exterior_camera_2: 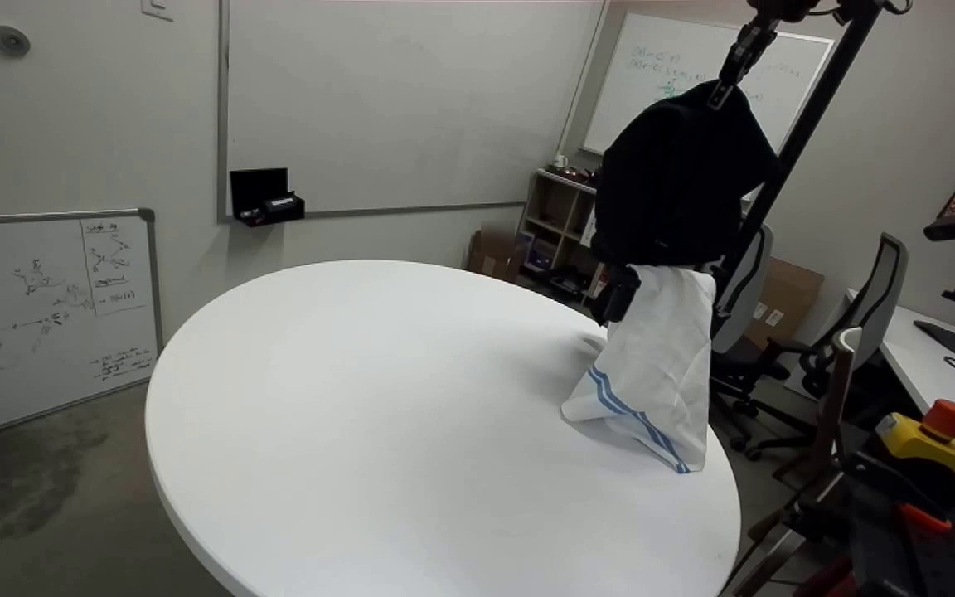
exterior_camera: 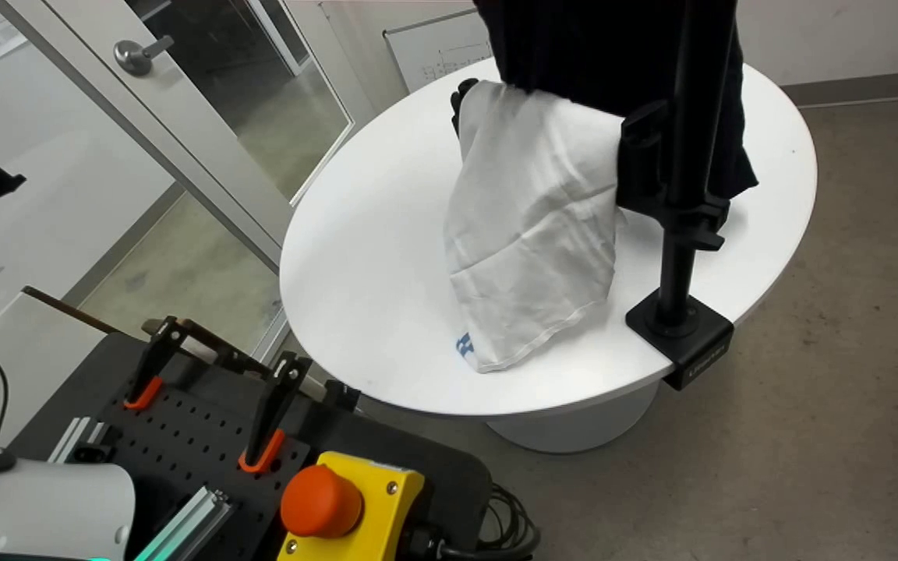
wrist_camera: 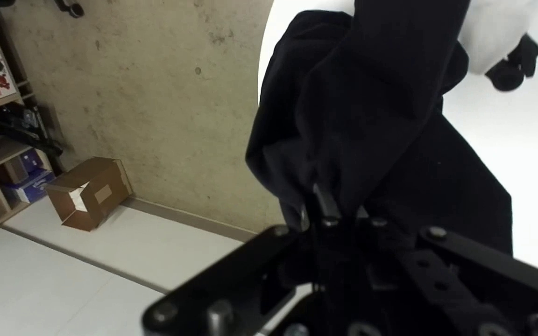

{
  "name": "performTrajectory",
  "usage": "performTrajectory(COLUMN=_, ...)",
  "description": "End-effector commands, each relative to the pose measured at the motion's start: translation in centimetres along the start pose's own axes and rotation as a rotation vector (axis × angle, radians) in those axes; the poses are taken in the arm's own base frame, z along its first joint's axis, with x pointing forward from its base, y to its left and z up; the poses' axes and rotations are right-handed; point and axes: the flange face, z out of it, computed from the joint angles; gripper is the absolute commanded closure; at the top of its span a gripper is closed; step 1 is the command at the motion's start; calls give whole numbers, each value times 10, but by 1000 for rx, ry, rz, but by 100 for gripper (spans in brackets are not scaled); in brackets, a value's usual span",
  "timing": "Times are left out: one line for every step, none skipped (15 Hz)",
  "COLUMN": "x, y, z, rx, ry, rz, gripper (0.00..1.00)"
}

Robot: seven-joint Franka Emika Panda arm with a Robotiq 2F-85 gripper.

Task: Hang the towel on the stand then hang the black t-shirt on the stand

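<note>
The black t-shirt hangs bunched from my gripper, above the table; it shows in both exterior views (exterior_camera: 589, 47) (exterior_camera_2: 668, 186) and in the wrist view (wrist_camera: 367, 102). My gripper (exterior_camera_2: 719, 96) is shut on its top; the fingertips also show in the wrist view (wrist_camera: 332, 217), partly buried in cloth. The white towel with blue stripes (exterior_camera: 535, 226) (exterior_camera_2: 664, 356) is draped over the stand's low arm, its lower end on the table. The stand (exterior_camera: 687, 171) is a black pole clamped at the table edge. The shirt's lower edge overlaps the towel's top in view; contact cannot be told.
The round white table (exterior_camera: 363, 273) (exterior_camera_2: 361, 414) lies under the shirt and towel. The low arm's black end (exterior_camera_2: 615, 294) sticks out past the towel. A yellow box with a red button (exterior_camera: 355, 506) sits on the robot's dark bench. Chairs (exterior_camera_2: 867, 298) stand behind.
</note>
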Motion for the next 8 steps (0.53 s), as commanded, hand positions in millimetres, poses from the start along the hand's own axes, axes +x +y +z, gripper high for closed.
performTrajectory(x=-28, y=-33, z=-6, rx=-35, ry=-44, rz=-187, gripper=99)
performTrajectory(x=-35, y=-43, z=-5, rx=-44, ry=-60, rz=-230, gripper=99)
performTrajectory(x=-41, y=-53, z=-3, rx=-54, ry=-70, rz=-276, gripper=99)
performTrajectory(x=-48, y=-63, z=-3, rx=-65, ry=-80, rz=-320, gripper=99)
performTrajectory(x=-55, y=-74, z=-3, rx=-69, ry=-89, rz=-360, gripper=99)
performTrajectory(x=-62, y=-85, z=-3, rx=-69, ry=-96, rz=-398, gripper=99)
performTrajectory(x=-70, y=-95, z=-4, rx=-64, ry=-104, rz=-438, gripper=99)
performTrajectory(x=-76, y=-106, z=-4, rx=-58, ry=-115, rz=-482, gripper=99)
